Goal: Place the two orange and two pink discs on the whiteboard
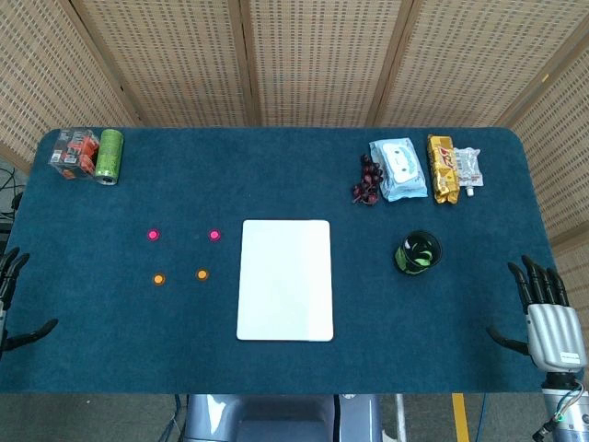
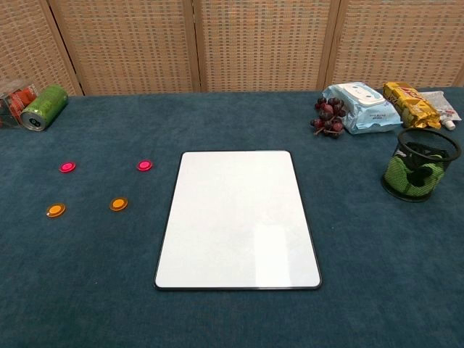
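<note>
A white whiteboard [image 1: 285,279] [image 2: 238,218] lies flat at the table's middle with nothing on it. To its left lie two pink discs [image 1: 153,235] [image 1: 214,235] [image 2: 67,167] [image 2: 144,165] and, nearer the front, two orange discs [image 1: 158,278] [image 1: 202,274] [image 2: 56,210] [image 2: 119,204]. My left hand [image 1: 11,299] shows only partly at the left edge of the head view, fingers spread, holding nothing. At the far right edge my right hand [image 1: 550,318] is open, fingers apart and empty. Neither hand appears in the chest view.
A green can [image 1: 109,156] and a red packet [image 1: 75,153] lie at the back left. Grapes [image 1: 366,180], a blue wipes pack [image 1: 398,169] and snack packets [image 1: 444,168] lie at the back right. A black mesh cup [image 1: 418,252] [image 2: 420,165] stands right of the board.
</note>
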You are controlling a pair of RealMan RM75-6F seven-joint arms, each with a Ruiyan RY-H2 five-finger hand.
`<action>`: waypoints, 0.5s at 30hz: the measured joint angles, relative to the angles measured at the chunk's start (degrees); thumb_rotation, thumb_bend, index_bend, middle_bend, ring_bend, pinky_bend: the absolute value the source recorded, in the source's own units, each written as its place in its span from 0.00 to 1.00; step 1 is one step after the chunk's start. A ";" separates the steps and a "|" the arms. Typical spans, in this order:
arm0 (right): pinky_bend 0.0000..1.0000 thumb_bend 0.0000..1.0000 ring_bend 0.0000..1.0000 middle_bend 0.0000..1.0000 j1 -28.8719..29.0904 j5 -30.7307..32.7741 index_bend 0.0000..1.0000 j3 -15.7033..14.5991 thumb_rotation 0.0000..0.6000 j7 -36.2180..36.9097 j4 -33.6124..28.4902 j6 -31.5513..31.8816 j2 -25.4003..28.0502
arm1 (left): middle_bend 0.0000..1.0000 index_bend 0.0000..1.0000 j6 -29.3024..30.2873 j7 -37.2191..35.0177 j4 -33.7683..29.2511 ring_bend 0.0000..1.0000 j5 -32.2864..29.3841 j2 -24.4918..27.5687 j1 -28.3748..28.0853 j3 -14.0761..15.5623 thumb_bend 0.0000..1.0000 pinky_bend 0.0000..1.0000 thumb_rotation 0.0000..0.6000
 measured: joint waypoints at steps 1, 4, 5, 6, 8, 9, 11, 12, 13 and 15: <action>0.00 0.00 0.00 0.00 0.01 0.07 0.02 -0.01 1.00 0.04 -0.09 -0.10 0.08 | 0.00 0.00 0.49 -0.39 1.50 0.00 0.32 -0.10 0.15 -0.06 0.10 0.00 1.00; 0.00 0.00 0.00 0.00 0.00 0.03 0.02 -0.05 1.00 0.13 -0.15 -0.17 0.19 | 0.00 0.00 1.34 -1.45 3.07 0.00 0.82 -0.33 0.49 -0.22 0.10 0.00 1.00; 0.00 0.00 0.00 0.00 0.00 -0.01 0.02 -0.08 1.00 0.19 -0.15 -0.19 0.22 | 0.00 0.00 1.40 -1.58 3.16 0.00 0.83 -0.35 0.56 -0.24 0.10 0.00 1.00; 0.00 0.00 0.00 0.00 0.00 -0.04 0.02 -0.11 1.00 0.24 -0.15 -0.23 0.25 | 0.00 0.00 1.41 -1.69 3.23 0.00 0.82 -0.37 0.59 -0.26 0.10 0.00 1.00; 0.00 0.00 0.00 0.00 0.03 -0.09 0.02 -0.13 1.00 0.41 -0.23 -0.29 0.29 | 0.00 0.00 1.23 -1.85 3.36 0.00 0.76 -0.41 0.59 -0.26 0.10 0.00 1.00; 0.00 0.00 0.00 0.00 0.06 -0.10 0.02 -0.12 1.00 0.49 -0.26 -0.35 0.30 | 0.00 0.00 1.04 -1.89 3.41 0.00 0.73 -0.43 0.54 -0.24 0.10 0.00 1.00; 0.00 0.00 0.00 0.00 0.12 0.11 0.02 -0.09 1.00 0.31 -0.36 -0.60 0.32 | 0.00 0.00 0.04 -1.96 3.52 0.00 0.57 -0.49 0.24 -0.19 0.10 0.00 1.00; 0.00 0.00 0.00 0.00 0.14 0.21 0.02 -0.08 1.00 0.31 -0.44 -0.69 0.33 | 0.00 0.00 -0.51 -1.96 3.57 0.00 0.48 -0.52 0.07 -0.17 0.10 0.00 1.00; 0.00 0.00 0.00 0.00 0.14 0.31 0.02 -0.08 1.00 0.36 -0.55 -0.78 0.36 | 0.00 0.00 -1.27 -1.94 3.62 0.00 0.35 -0.56 -0.18 -0.14 0.11 0.00 1.00; 0.00 0.00 0.00 0.00 0.13 0.40 0.02 -0.09 1.00 0.48 -0.67 -0.87 0.43 | 0.00 0.05 -2.48 -1.89 3.65 0.00 0.17 -0.63 -0.65 -0.08 0.13 0.00 1.00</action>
